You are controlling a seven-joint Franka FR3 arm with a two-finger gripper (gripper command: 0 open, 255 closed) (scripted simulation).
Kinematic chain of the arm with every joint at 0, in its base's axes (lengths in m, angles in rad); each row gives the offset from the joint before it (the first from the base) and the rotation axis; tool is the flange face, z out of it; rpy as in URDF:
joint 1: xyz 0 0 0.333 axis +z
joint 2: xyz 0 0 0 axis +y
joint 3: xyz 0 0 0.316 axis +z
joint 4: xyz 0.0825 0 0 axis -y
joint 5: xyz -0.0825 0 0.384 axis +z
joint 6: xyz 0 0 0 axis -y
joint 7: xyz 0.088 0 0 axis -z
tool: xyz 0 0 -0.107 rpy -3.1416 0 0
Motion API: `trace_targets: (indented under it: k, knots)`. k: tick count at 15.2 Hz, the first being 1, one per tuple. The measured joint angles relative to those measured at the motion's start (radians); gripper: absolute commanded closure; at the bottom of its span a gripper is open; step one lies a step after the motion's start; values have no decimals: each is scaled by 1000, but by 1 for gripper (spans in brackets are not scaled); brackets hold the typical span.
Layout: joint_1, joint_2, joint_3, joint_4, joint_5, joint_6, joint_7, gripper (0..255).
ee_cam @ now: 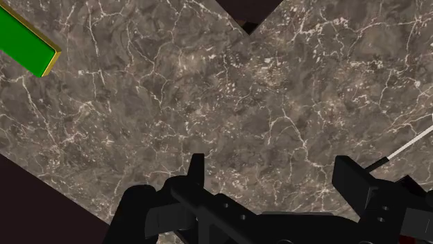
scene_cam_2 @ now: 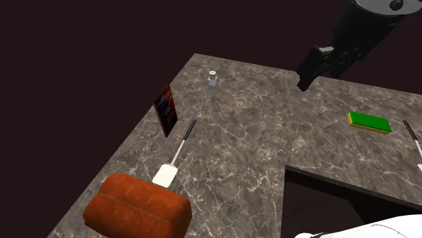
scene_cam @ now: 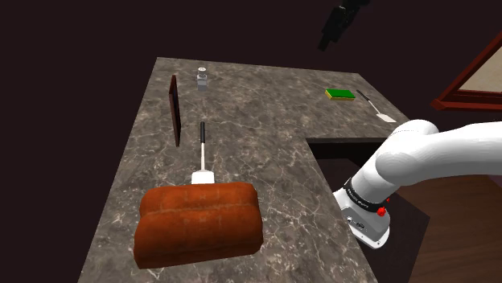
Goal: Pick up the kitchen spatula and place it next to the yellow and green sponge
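Note:
A spatula (scene_cam: 203, 154) with a black handle and a white blade lies on the marble counter (scene_cam: 265, 129) between the upright book and the bread; it also shows in the second exterior view (scene_cam_2: 176, 153). The yellow and green sponge (scene_cam: 339, 94) (scene_cam_2: 369, 122) (ee_cam: 24, 43) sits near the counter's far right side. A second, similar spatula (scene_cam: 376, 108) (scene_cam_2: 412, 138) lies just beside the sponge. My gripper (scene_cam: 335, 27) (scene_cam_2: 315, 67) (ee_cam: 270, 173) hangs high above the counter, open and holding nothing. Beside one finger, the first spatula's thin white shaft (ee_cam: 406, 146) shows.
A brown bread loaf (scene_cam: 199, 223) lies at the counter's near end, touching the spatula's blade. A dark book (scene_cam: 174, 110) stands upright to the spatula's left. A small shaker (scene_cam: 203, 77) stands at the far edge. The counter is L-shaped with a notch by my stand.

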Motion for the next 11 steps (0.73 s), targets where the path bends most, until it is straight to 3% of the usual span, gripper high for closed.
trace_targets:
  k: [3,11]
  knots:
    - [-1,-12,25,-30,15,15,42,0]
    - [-5,16,221,-142,133,141,340,0]
